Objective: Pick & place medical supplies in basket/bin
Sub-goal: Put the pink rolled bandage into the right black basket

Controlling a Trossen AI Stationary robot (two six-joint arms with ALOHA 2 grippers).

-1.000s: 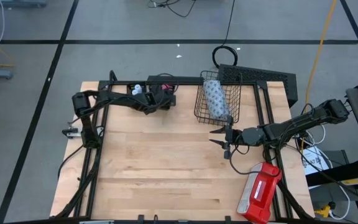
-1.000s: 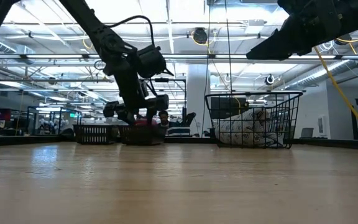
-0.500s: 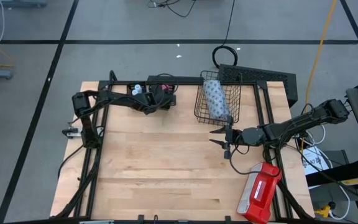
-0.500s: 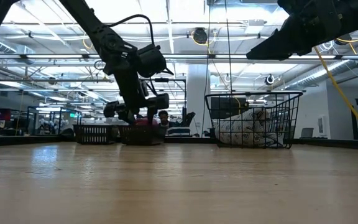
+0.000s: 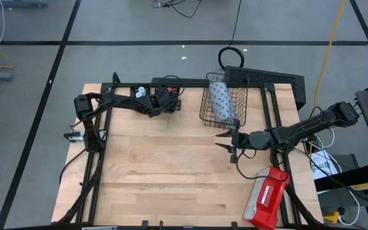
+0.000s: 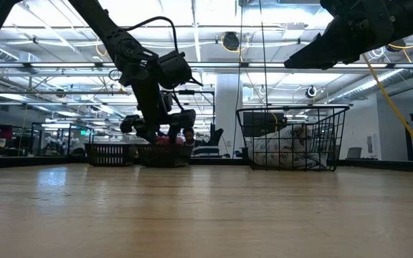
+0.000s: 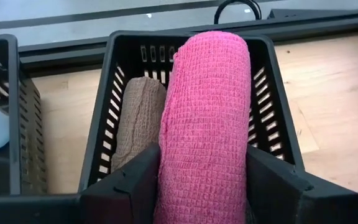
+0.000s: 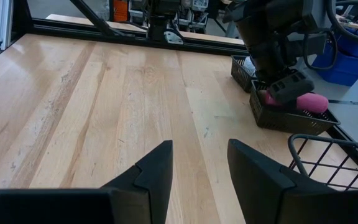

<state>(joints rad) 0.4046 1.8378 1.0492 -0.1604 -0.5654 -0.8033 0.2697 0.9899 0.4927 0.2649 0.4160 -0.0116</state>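
My left gripper (image 5: pixel 165 99) hangs over a small black tray (image 7: pixel 103 118) at the table's far edge and is shut on the pink block (image 7: pixel 207 106). A brown block (image 7: pixel 138 124) lies in that tray beside it. A second small tray (image 7: pixel 20 118) next to it holds white vials (image 5: pixel 140 91). The black wire basket (image 5: pixel 224 102) stands farther right with the pale dotted pack (image 5: pixel 220 101) lying inside. My right gripper (image 5: pixel 225 143) hovers open just near of the basket, holding nothing. My left gripper pinches the pink block between its two fingers (image 7: pixel 135 180), one on each long side near its near end (image 7: pixel 201 180), fingers lying along it. The block juts forward over the tray, its far end (image 7: pixel 213 40) above the tray's far wall; whether it rests there, I cannot tell.
A red-and-white case (image 5: pixel 267 198) lies at the table's near right corner. Black frame rails (image 5: pixel 101 147) run along the table's sides and far edge. A dark mesh panel (image 5: pixel 270 80) sits behind the basket. Bare wood (image 5: pixel 165 166) fills the middle and near part.
My left gripper has stayed still over the small tray with the pink block.
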